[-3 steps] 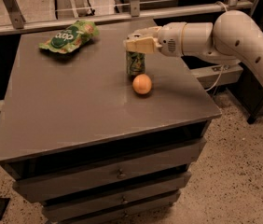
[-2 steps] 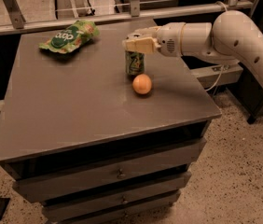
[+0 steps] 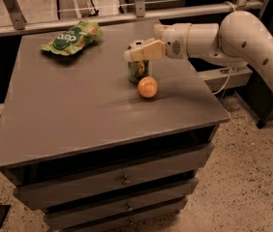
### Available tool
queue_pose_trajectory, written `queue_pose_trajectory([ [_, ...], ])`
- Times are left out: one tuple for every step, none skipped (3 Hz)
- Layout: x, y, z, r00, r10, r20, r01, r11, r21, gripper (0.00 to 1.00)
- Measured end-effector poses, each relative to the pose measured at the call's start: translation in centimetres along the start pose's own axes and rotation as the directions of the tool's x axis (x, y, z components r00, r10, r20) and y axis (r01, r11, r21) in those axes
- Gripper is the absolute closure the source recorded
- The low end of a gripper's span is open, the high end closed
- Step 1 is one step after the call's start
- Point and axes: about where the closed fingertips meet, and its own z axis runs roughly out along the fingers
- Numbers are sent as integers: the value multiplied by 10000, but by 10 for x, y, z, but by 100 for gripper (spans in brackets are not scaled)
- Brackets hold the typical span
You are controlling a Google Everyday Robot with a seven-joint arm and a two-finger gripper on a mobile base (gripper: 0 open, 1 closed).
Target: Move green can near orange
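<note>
Three things sit on a dark grey bench (image 3: 78, 110), seen from above and in front: a green can, an orange and a snack bag. The green can (image 3: 138, 73) stands upright on the bench top, right of the middle and toward the back, its lower body showing green with pale yellowish markings. The orange (image 3: 147, 87), a small smooth round fruit, rests just beside the can, in front of it and slightly to its right as the camera sees it. The two may be touching or a hair apart; which cannot be told. The gripper (image 3: 136, 52), pale cream and white, sits right at the top of the can and hides the can's top, reaching in from the right side of the view. The gripper is open, not clamped on the can. Behind the gripper a thick white arm (image 3: 245, 35) runs to the right, bends, and drops out of view at the right edge. The snack bag (image 3: 72, 37), flat, crinkly and green with a white logo, lies at the back left of the bench, well apart from the can and the orange. Below the bench top, the front holds stacked grey drawers (image 3: 122, 180) with small knobs. A pale metal rail (image 3: 102, 20) runs along behind the bench. The floor (image 3: 252, 178) is light and speckled.
</note>
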Motion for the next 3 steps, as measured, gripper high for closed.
queue_pose_trajectory([
  [3,2,-25,9961,-219,-860,239,9995,222,0],
  [1,4,-80,9836,-182,-1793,352,9952,917,0],
  [1,4,-80,9836,-182,-1794,351,9952,914,0],
])
